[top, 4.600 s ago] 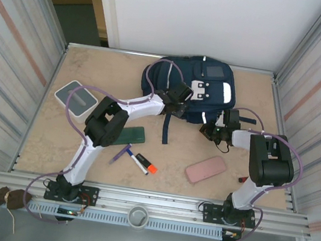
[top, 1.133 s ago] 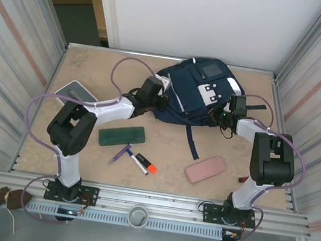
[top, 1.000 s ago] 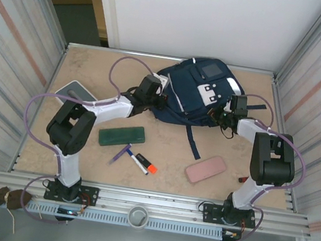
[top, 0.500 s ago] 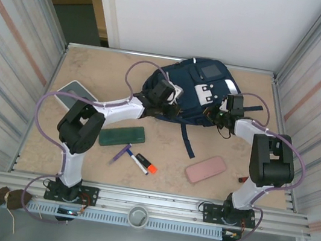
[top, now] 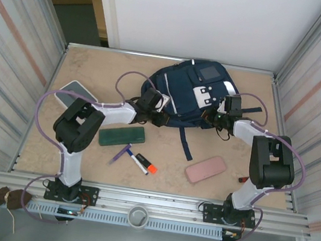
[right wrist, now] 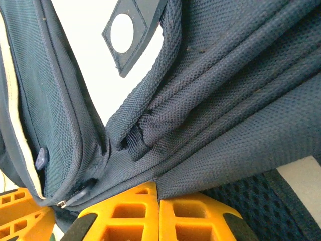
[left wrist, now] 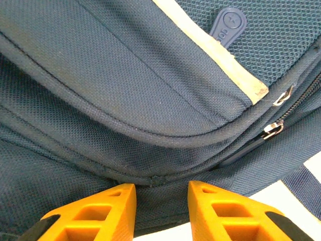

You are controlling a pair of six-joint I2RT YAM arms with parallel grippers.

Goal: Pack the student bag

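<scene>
Opening step, upper centre of frame: right fingers (right wrist: 130, 211) clamped on bag (top: 192, 92) fabric; left fingers (left wrist: 100, 211) narrowly parted below seam (left wrist: 155, 179), holding nothing. Next, likely: grasp zipper pull (left wrist: 275, 129).

Overhead view, wrist cameras against student bag (top: 182, 96)

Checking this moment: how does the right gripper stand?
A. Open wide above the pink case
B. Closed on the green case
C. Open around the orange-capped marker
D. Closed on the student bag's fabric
D: in the right wrist view the right gripper has its orange fingers pressed together, with a fold of the student bag pinched between them.
</scene>
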